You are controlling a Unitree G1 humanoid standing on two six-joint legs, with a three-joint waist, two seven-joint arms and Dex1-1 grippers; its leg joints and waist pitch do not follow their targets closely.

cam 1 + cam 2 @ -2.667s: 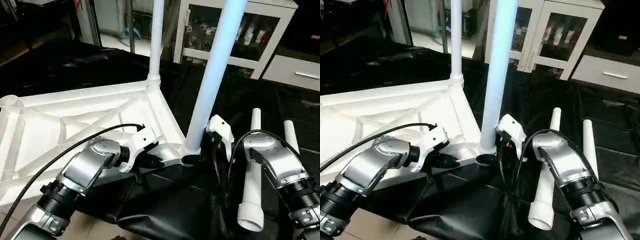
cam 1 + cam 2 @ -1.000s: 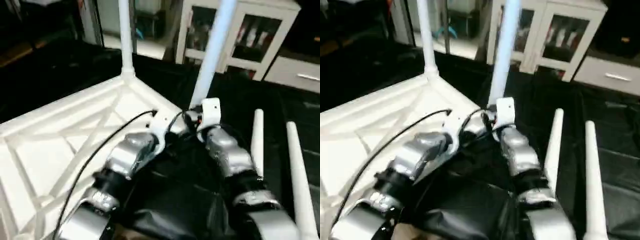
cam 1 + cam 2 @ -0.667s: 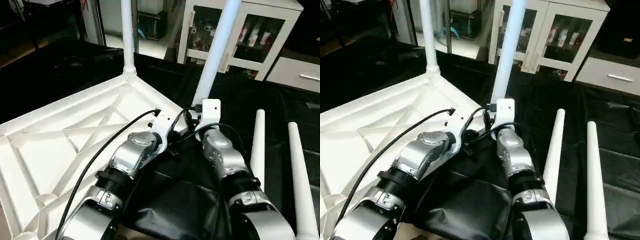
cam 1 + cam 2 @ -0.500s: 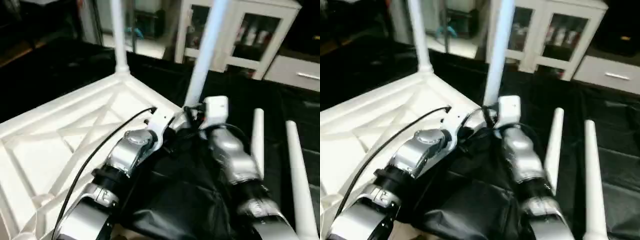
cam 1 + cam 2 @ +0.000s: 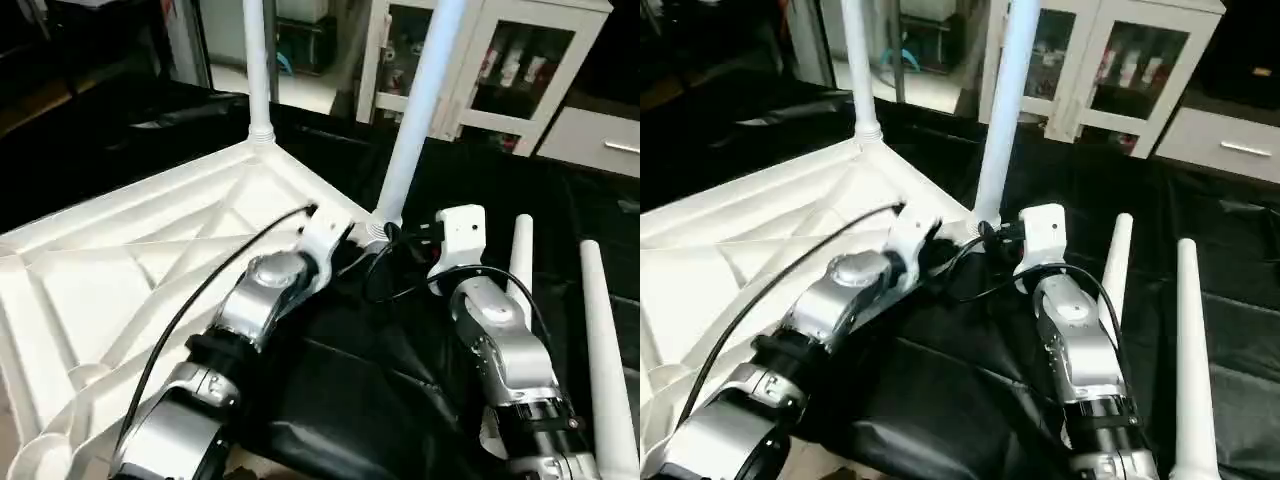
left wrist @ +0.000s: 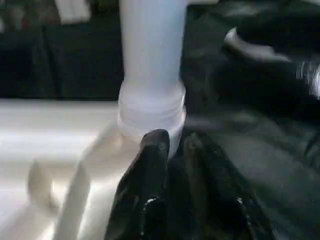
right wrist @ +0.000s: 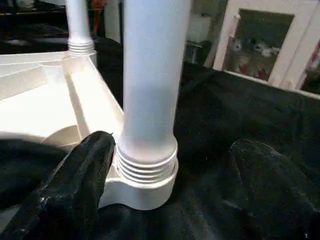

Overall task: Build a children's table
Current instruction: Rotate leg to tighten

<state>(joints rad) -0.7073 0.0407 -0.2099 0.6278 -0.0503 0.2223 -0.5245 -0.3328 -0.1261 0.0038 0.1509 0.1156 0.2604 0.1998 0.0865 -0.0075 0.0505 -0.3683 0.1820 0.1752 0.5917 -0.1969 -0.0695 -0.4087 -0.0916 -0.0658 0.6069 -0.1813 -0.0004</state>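
The children's table top (image 5: 130,260) lies upside down, its ribbed underside facing up. One white leg (image 5: 257,60) stands in the far corner socket. A second leg (image 5: 420,90) stands in the near right corner socket (image 7: 145,190). My left gripper (image 5: 340,245) is moving at that corner, its fingers (image 6: 155,150) only slightly parted against the leg's base with nothing between them. Just right of the same leg, my right gripper (image 7: 175,145) stands wide open, one finger to each side of the leg without touching it. Two loose legs (image 5: 517,260) (image 5: 600,340) lie on the black cloth to the right.
Black cloth (image 5: 340,400) covers the work surface under and around the table top. A white cabinet with glass doors (image 5: 500,60) and a drawer unit (image 5: 600,140) stand behind. Cables loop over both wrists near the corner.
My right gripper has drawn back a little from the near leg and opened wider. The left fingers have parted slightly. The head camera has shifted.
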